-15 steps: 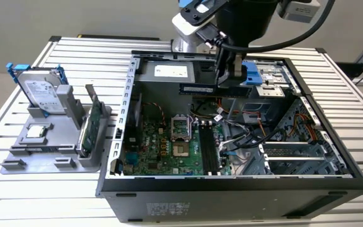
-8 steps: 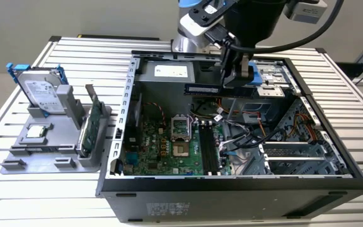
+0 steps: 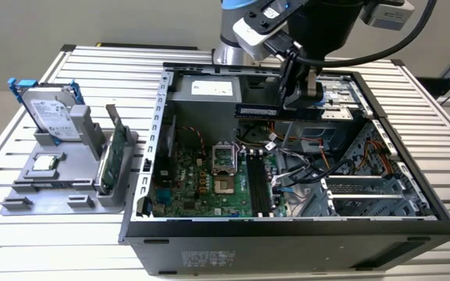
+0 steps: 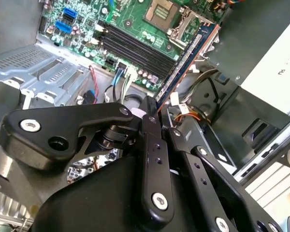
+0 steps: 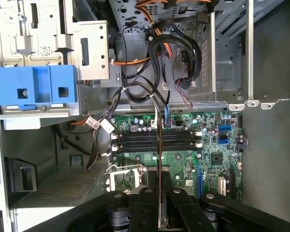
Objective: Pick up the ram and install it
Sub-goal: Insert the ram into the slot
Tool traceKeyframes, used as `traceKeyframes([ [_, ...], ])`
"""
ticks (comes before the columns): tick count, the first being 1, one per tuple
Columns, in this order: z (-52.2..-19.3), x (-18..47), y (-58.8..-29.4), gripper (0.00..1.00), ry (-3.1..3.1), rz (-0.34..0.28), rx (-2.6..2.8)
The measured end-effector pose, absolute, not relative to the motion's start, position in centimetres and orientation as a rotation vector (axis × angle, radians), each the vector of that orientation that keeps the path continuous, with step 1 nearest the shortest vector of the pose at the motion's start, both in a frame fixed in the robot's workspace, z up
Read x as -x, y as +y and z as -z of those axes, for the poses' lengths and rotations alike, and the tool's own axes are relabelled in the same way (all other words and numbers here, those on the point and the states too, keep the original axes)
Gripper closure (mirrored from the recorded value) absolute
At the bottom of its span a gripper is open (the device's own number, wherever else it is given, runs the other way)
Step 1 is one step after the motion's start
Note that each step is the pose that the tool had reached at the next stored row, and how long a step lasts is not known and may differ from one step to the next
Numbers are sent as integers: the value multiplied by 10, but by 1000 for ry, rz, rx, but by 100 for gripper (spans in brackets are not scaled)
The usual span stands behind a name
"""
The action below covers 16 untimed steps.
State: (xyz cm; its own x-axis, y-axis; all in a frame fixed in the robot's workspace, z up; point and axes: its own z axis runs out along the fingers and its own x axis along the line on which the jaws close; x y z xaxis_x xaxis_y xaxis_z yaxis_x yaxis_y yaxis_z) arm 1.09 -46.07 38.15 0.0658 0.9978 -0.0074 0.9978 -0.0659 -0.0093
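Ram (image 3: 266, 110) is hanging pinched flat between the fingers of the hand (image 3: 294, 104), above the open computer case (image 3: 161, 146), with the memory slots (image 5: 135, 140) lying below the hand. It's looking light, thin and stiff but fragile, so I'd be gripping the bare board, not the contacts.

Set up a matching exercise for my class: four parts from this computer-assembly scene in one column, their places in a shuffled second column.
Column 1
1. ram
2. hard drive
3. expansion card
4. memory slots

Column 2
A. on the motherboard, empty
B. upright in the grey holder, on the side away from the case
C. clamped in the gripper over the open case
D. upright in the grey holder, on the side nearest the case

Pairs: 1-C, 2-B, 3-D, 4-A
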Motion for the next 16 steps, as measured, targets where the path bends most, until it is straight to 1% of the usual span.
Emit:
traceKeyframes([
  [16, -381, -22, -461, 100, -2146, -18, 2292],
])
